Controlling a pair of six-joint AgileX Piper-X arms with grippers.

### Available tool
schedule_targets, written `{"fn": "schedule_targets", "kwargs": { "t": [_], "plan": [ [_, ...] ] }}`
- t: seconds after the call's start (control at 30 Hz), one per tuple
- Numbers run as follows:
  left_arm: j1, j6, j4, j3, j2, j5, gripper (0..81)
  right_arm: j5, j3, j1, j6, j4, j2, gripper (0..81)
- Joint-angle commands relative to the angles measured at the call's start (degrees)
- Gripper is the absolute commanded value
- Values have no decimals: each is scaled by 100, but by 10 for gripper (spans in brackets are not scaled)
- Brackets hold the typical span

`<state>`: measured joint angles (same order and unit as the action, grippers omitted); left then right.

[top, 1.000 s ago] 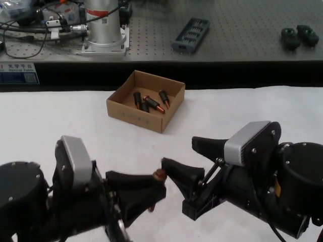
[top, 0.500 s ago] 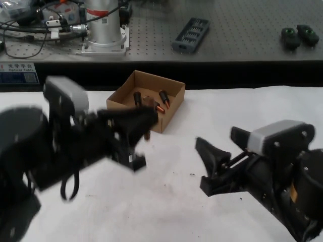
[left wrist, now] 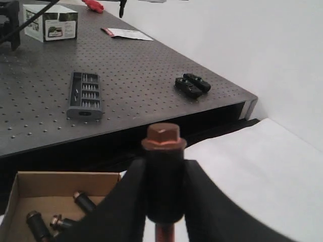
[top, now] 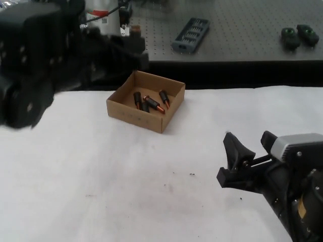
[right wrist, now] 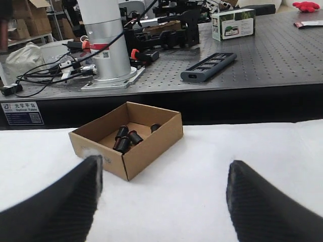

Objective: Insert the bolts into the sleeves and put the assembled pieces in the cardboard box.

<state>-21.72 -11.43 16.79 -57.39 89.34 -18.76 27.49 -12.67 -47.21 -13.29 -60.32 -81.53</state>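
Left gripper [left wrist: 164, 177] clamped, right gripper [right wrist: 162, 174] (low) agape.

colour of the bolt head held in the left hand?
Copper-brown bolt head, sitting above a black sleeve. Clearest in the left wrist view.

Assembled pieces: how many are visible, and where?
5. Four assembled pieces lie in the cardboard box; a fifth piece sits in the left hand. Its wall may hide more.

High view from behind, all views share cardboard box [top: 136, 117]
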Motion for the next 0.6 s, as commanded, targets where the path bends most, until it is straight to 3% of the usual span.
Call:
{"fn": "schedule_targets", "kwargs": {
  "t": [0.0, 0.57],
  "plan": [
    [1, 23, -543, -837, 572, 51, 7, 158, -22, 39, -108, -511, -324, 520],
    [49, 110, -1710, -3721, 3437, 111, 5, 158, -30, 210, -87, -1201, -766, 520]
  ]
}}
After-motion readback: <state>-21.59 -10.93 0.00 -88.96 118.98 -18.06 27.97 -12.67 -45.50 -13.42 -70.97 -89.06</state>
